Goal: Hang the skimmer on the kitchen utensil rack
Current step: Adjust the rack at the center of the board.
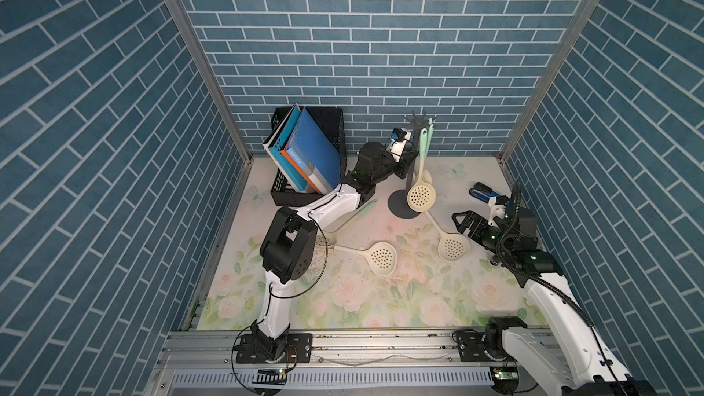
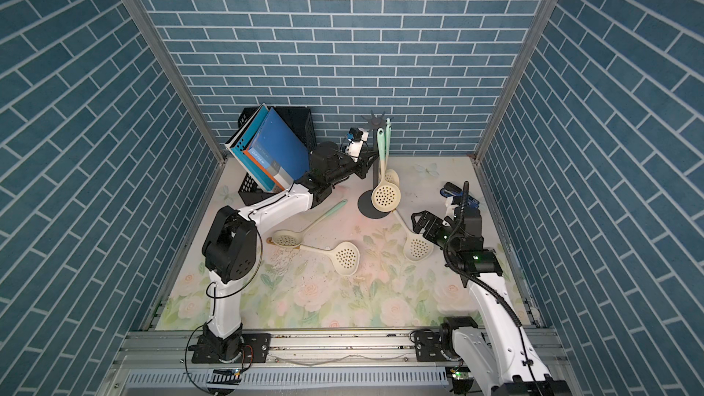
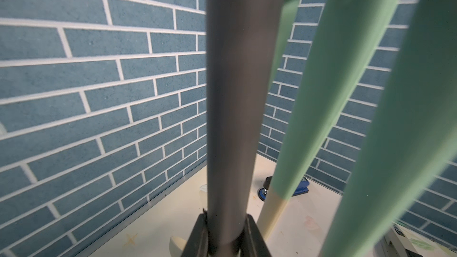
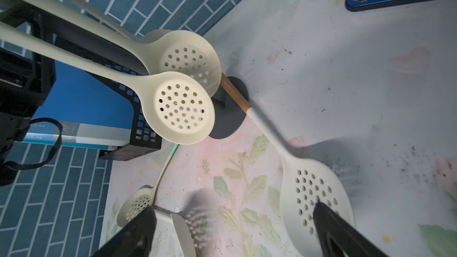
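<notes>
Left claw [image 3: 226, 239] clamped on pole of kitchen utensil rack [image 1: 396, 204]; rack upright at counter [image 1: 419, 299] rear. Right claw [image 1: 461, 223] spread wide, gripping nothing, above skimmer [image 1: 452, 247]. Skimmer flat on counter, wooden handle end resting on rack base. Hung skimmers [image 1: 421, 196] on crown hooks, three. Spare skimmers [image 1: 383, 259] on counter, two.

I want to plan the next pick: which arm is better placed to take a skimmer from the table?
The right. The right gripper, open, hovers over the wooden-handled skimmer on the table; the left gripper is shut on the pole of the kitchen utensil rack, likely steadying it.
</notes>
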Available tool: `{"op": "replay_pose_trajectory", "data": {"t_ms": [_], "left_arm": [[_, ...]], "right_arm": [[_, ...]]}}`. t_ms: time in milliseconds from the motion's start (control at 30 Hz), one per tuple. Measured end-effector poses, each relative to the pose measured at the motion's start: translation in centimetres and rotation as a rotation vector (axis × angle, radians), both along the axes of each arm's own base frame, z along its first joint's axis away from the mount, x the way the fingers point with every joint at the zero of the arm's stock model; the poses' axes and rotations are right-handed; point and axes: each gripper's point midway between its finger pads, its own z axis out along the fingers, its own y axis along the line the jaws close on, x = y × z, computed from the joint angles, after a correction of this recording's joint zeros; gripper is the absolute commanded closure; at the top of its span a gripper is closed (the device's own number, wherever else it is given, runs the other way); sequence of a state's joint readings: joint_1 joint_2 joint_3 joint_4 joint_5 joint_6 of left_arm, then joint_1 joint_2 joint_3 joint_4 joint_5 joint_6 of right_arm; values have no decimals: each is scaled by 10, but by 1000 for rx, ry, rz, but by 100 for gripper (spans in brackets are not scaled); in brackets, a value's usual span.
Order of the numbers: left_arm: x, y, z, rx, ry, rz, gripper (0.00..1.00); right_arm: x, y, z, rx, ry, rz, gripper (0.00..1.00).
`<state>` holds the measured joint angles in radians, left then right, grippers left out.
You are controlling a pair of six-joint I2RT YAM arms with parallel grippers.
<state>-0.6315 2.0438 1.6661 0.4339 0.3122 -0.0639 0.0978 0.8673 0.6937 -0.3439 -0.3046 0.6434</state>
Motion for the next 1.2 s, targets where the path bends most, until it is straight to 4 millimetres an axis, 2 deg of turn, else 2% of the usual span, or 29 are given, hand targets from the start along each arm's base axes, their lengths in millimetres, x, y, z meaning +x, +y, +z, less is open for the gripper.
{"op": "replay_pose_trajectory", "data": {"t_ms": [300, 600, 833, 933, 1133, 1200], "left_arm": [[3, 0, 0, -2, 7, 131, 100], [2, -1, -1, -9, 7, 240, 100], [0, -1, -1, -16, 13, 266, 100], [-3, 3, -1, -17, 16, 273, 80], [-20, 20, 2, -37, 7, 282, 51], [-26, 28, 9, -47, -9, 292, 45]], "right_arm": [[13, -9, 4, -63, 28, -28, 1], [16, -11, -12, -81, 91, -31, 1], [21, -3, -30, -60, 157, 17, 2], [24, 2, -39, -52, 187, 49, 2], [37, 8, -52, -75, 209, 115, 3], [44, 10, -57, -92, 214, 146, 3]]}}
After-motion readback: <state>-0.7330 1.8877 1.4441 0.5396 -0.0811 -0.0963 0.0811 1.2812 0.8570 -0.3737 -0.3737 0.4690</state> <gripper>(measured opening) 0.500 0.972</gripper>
